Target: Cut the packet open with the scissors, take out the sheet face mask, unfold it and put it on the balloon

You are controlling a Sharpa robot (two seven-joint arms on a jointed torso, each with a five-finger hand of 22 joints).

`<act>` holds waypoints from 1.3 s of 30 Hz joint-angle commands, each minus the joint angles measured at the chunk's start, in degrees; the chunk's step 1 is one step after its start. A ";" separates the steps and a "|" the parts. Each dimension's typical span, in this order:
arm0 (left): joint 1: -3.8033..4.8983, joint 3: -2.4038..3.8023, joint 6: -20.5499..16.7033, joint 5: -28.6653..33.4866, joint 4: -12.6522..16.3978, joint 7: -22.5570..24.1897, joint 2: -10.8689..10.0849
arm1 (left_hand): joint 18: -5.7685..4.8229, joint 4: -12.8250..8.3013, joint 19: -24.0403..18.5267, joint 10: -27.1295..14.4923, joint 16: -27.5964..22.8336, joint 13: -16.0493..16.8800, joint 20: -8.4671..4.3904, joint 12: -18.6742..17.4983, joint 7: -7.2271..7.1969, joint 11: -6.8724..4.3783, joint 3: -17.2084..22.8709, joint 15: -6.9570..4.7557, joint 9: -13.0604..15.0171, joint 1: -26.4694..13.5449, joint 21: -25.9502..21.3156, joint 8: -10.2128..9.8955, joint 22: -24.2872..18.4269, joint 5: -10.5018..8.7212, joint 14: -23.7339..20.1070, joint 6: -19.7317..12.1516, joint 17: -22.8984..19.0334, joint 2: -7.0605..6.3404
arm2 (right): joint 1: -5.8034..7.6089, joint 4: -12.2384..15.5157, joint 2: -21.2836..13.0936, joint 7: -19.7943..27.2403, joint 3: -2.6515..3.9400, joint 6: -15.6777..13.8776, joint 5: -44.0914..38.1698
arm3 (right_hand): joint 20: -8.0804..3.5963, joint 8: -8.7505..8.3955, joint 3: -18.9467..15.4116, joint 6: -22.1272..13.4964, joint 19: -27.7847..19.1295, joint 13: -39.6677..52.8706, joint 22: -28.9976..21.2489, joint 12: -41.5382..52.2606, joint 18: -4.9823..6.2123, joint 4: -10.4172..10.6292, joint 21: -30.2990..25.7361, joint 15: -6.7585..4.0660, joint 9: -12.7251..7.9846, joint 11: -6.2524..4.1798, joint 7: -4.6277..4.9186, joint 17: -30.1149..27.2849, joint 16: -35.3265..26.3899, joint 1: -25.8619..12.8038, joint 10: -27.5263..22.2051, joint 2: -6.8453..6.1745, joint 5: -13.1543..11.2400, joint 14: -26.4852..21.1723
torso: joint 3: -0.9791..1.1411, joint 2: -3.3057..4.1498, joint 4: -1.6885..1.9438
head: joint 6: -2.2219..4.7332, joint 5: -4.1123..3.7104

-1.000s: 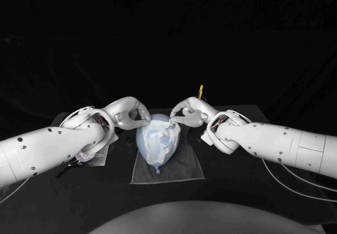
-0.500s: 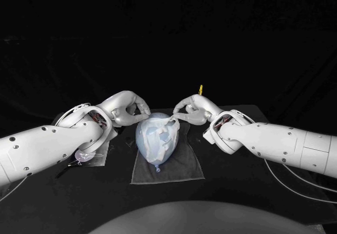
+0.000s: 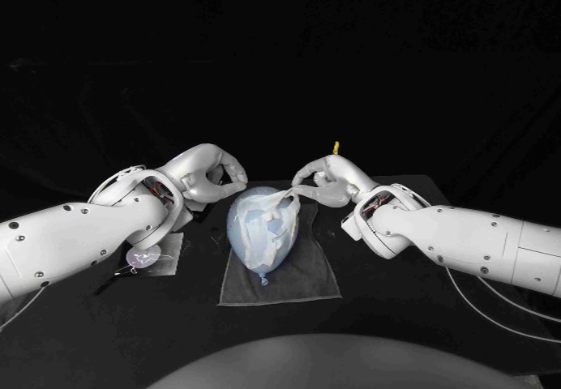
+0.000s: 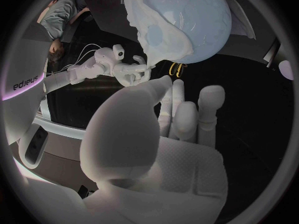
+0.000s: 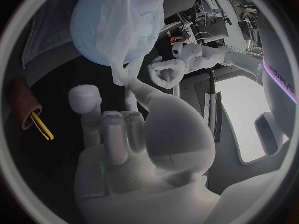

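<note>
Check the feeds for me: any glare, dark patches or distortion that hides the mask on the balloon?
Head view: black table and backdrop merge into darkness, but the balloon and sheet mask stand out pale, no glare. Left wrist view: fisheye bends edges; the left hand blocks the middle. Right wrist view: a bright patch glares beside the right hand.

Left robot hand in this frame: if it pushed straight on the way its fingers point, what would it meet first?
Most likely the balloon, at the end covered by the sheet face mask. In the wrist view this lies directly ahead of the left robot hand. A gap shows between them, and depth is hard to judge.
</note>
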 commanded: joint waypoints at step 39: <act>-0.10 -0.45 10.65 -5.54 -1.16 -9.12 1.42 | 0.22 5.10 -1.51 -3.97 -0.45 0.53 1.95 -1.05 0.87 1.38 -21.08 1.69 -1.51 6.27 -2.97 -3.92 -3.02 0.08 -2.54 -1.42 -3.55 0.77 | 0.02 2.54 -1.12 0.63 0.08 -0.01 0.82 | -0.38 0.80 0.58 0.52 0.18 15.05 0.11 0.19 0.54 -0.13 0.39 -0.42 1.46 -0.25 -0.15 15.10 0.20 0.03 5.97 0.25 0.16 6.19 | -0.01 0.01 -0.02 | 0.00 -0.13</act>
